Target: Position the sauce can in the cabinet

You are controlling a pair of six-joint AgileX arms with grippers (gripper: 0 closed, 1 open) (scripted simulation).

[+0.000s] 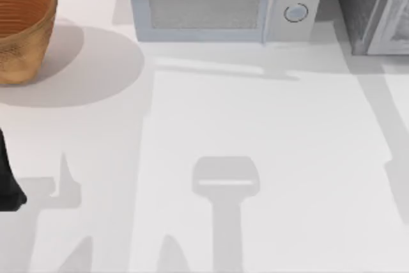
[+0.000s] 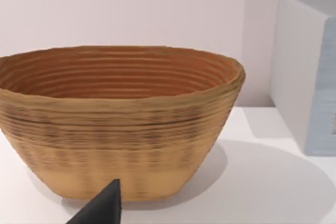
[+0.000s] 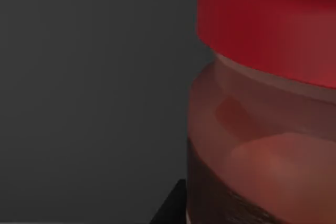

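Observation:
The sauce can (image 3: 262, 108) looms very close in the right wrist view, upright, with a red rim, a silver top and a reddish body. A plain dark grey surface stands behind it. A dark part of my right gripper (image 3: 169, 211) sits right beside the can's lower side. The cabinet (image 1: 370, 4), dark grey and speckled with a paler framed panel, stands at the table's far right corner and is partly cut off. My left gripper (image 2: 100, 211) is parked at the table's left edge, facing the basket.
A woven brown basket (image 1: 19, 27) (image 2: 121, 124) stands at the far left. A white microwave (image 1: 223, 1) with two round knobs sits at the back centre, its side wall (image 2: 310, 77) near the basket. The white tabletop (image 1: 255, 126) lies in front.

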